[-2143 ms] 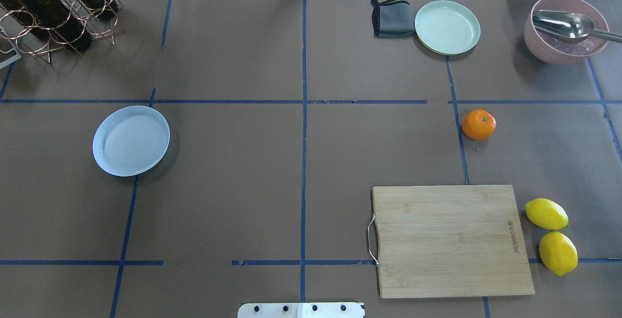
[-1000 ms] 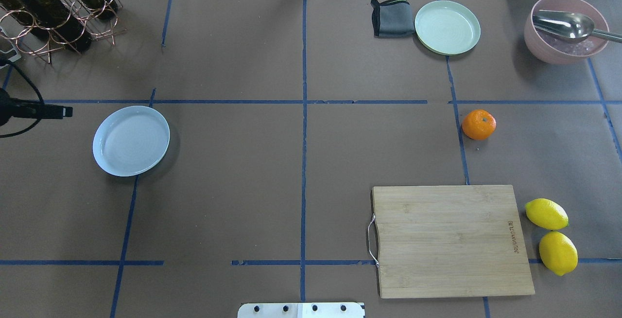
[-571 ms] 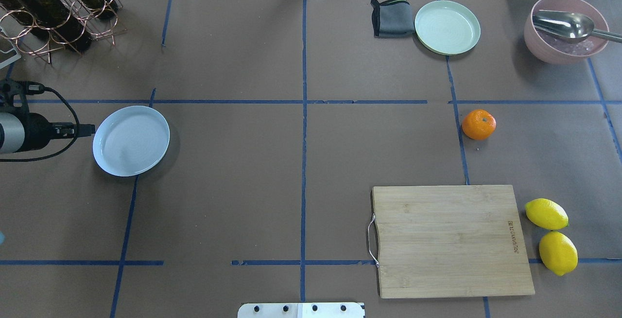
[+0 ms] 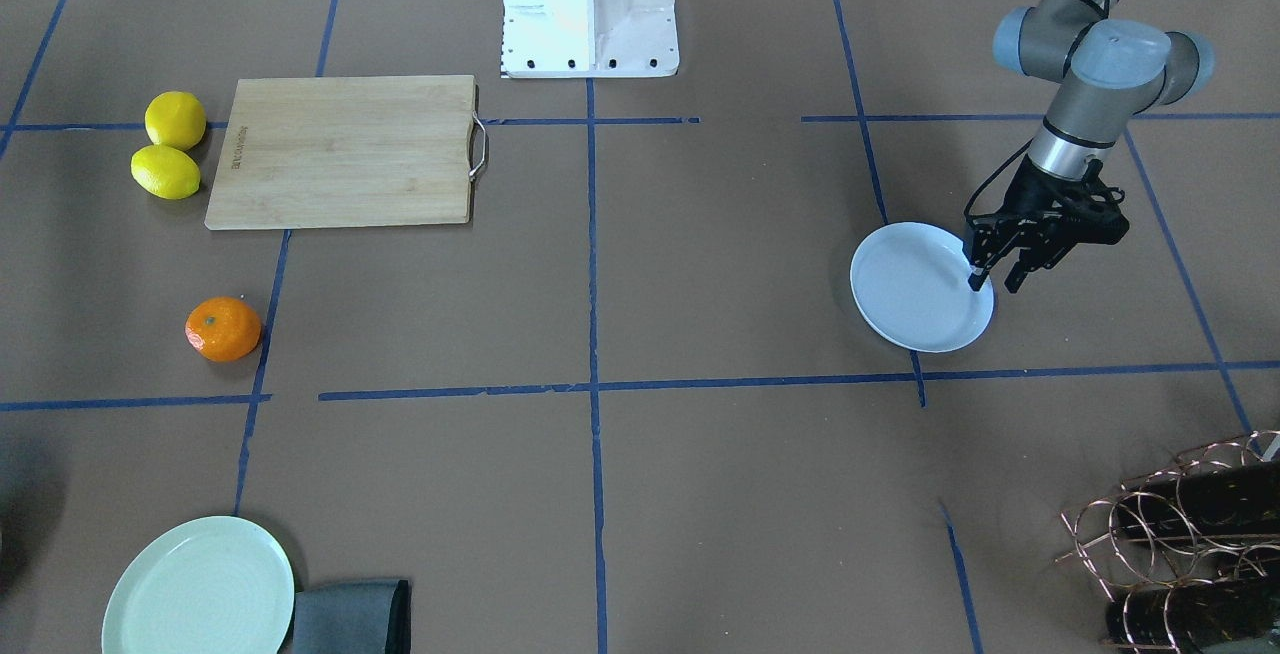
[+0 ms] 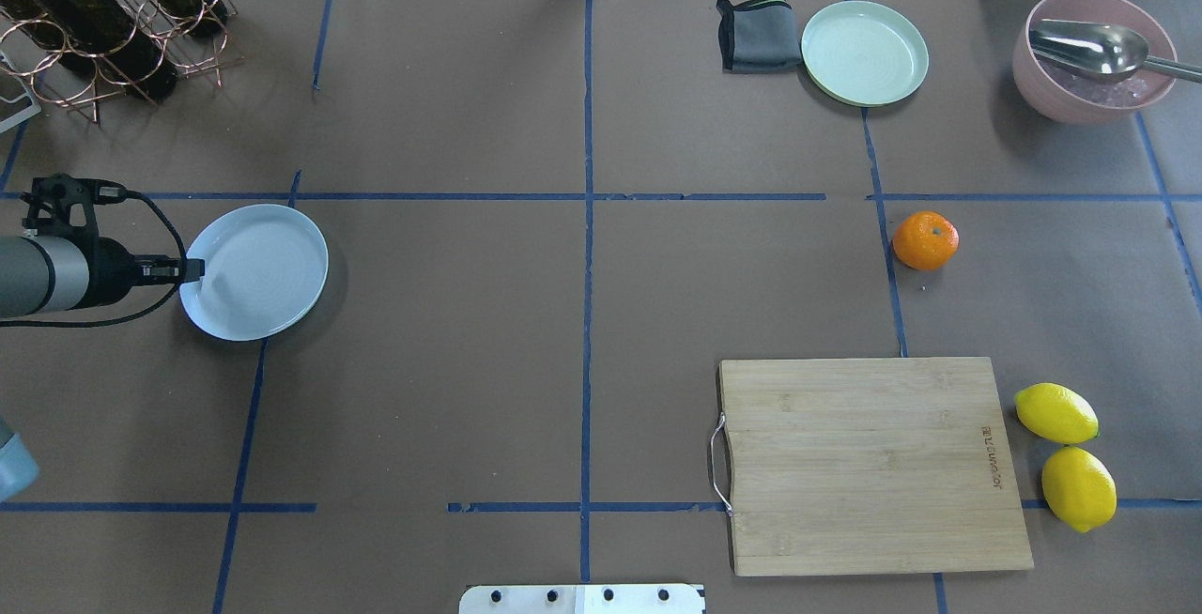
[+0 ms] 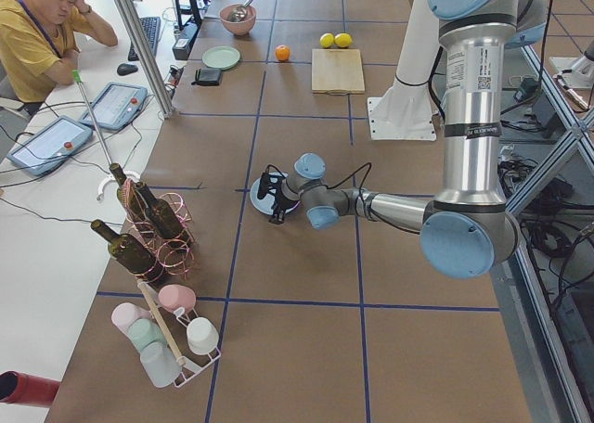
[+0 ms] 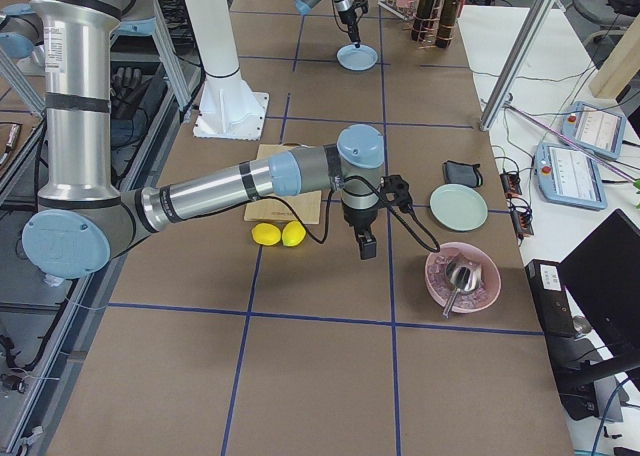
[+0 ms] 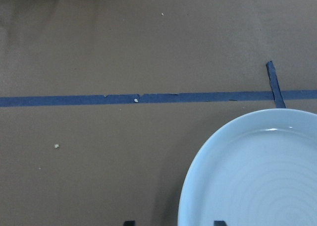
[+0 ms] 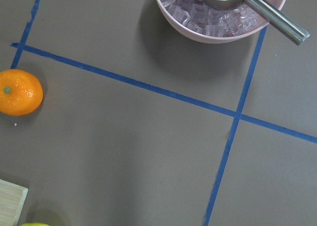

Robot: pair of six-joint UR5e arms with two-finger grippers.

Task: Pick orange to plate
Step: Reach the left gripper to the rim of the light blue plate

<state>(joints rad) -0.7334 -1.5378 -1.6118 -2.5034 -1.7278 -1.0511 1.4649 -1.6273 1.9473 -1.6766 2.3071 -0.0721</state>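
The orange [image 5: 925, 240] lies on the brown table at the right, beside a blue tape line, with nothing touching it. It also sits at the left edge of the right wrist view as the orange [image 9: 20, 92]. The white-bluish plate [image 5: 263, 285] rests at the left. My left gripper [image 5: 192, 268] is closing at the plate's left rim, and its fingertips [image 8: 219, 222] straddle the plate [image 8: 257, 176]. From across the table the left gripper [image 4: 992, 284] hangs over the edge of the plate [image 4: 915, 294]. My right gripper [image 7: 366, 246] shows only from the side; it is open.
A pale green plate [image 5: 864, 53] and a grey cloth [image 5: 756, 32] lie at the back right, beside a pink bowl [image 5: 1094, 79] with ice and a metal scoop. A wooden cutting board [image 5: 873, 464] and two lemons [image 5: 1056, 412] sit front right. A bottle rack [image 5: 103, 13] stands back left.
My left arm has come in from the left edge and moved right and nearer, up to the plate's rim. The orange and the plate have not moved.
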